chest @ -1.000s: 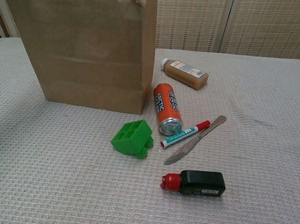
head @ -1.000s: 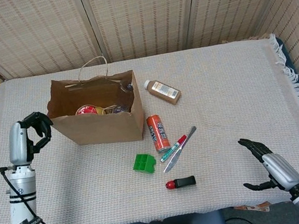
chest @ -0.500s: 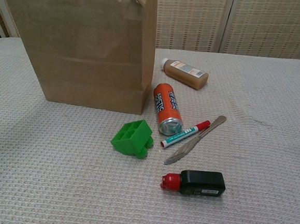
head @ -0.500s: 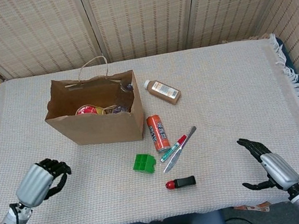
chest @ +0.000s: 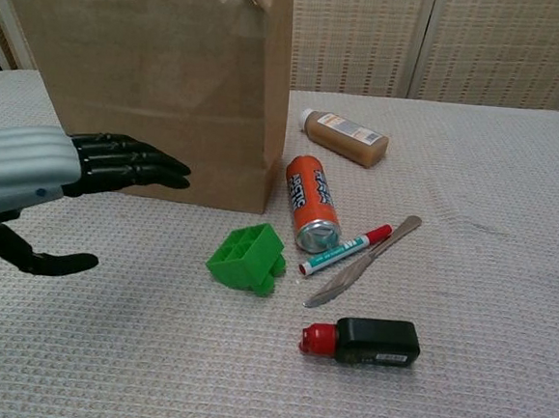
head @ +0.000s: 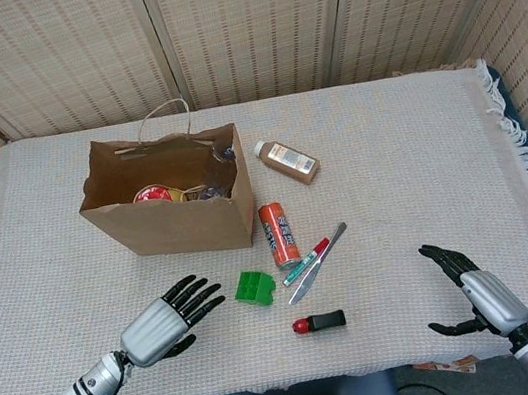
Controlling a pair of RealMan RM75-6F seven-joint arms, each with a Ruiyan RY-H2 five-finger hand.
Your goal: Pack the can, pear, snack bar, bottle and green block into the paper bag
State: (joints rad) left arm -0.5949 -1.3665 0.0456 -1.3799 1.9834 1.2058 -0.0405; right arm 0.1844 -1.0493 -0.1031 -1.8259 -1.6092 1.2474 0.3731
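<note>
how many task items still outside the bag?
3. The orange can lies just right of the brown paper bag's front corner, the brown bottle lies further back right, and the green block lies in front. Others may be hidden inside the bag.

Your head view looks down from high up over the whole bench (head: pixel 386 137). Your chest view sits low and close, facing straight across it. Both catch the paper bag (head: pixel 171 218), green block (chest: pixel 248 257) and can (chest: pixel 311 204).

Left robot hand (head: pixel 163 322), fingers spread, reaches near the green block (head: pixel 255 288).
</note>
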